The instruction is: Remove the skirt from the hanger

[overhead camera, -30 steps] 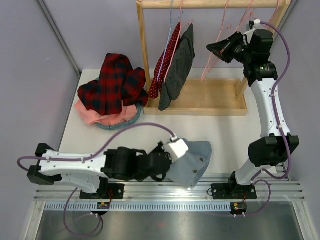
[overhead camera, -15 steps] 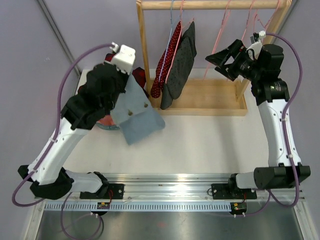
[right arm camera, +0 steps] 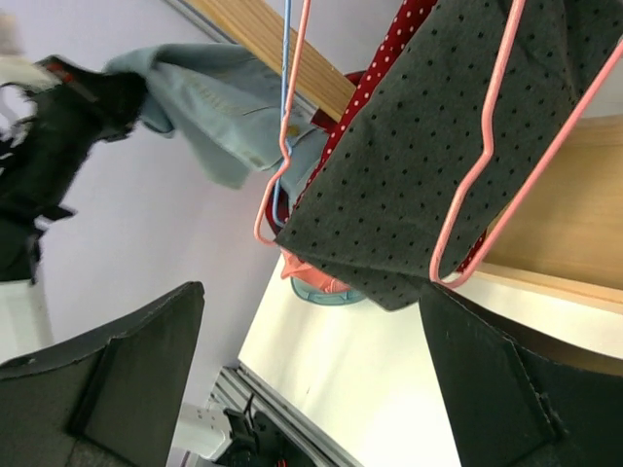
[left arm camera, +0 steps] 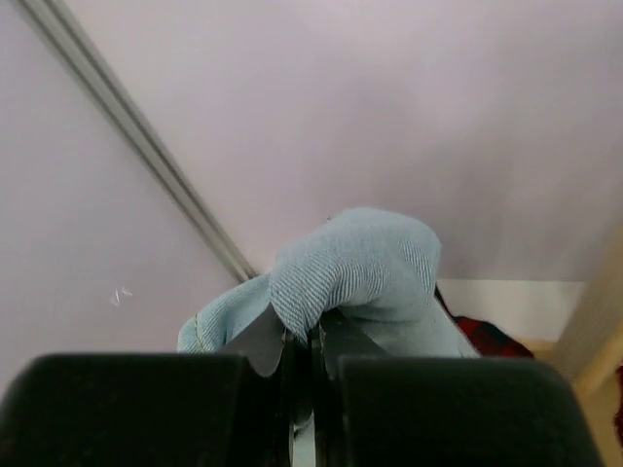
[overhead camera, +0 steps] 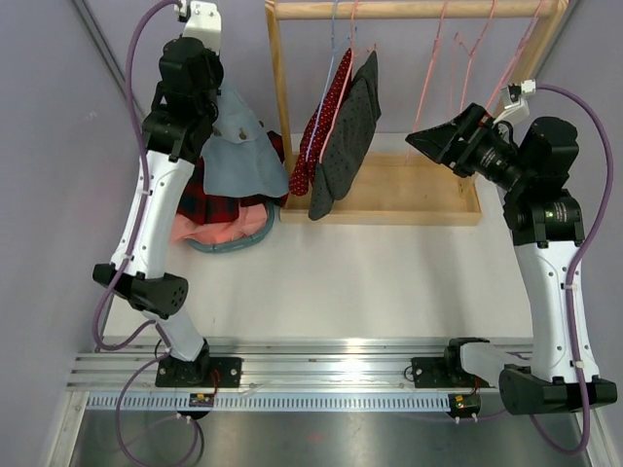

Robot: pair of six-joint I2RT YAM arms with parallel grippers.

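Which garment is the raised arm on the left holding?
Find the wooden rack at the back. Left of its post, above the clothes heap, the left gripper pinches a pale blue skirt. Unlike the red plaid beneath and the dotted garments on the rack, it is plain.

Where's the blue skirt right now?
Top view, far left: the blue skirt hangs clamped in the left tool, over the clothes pile and just left of the wooden rack, by its left post.
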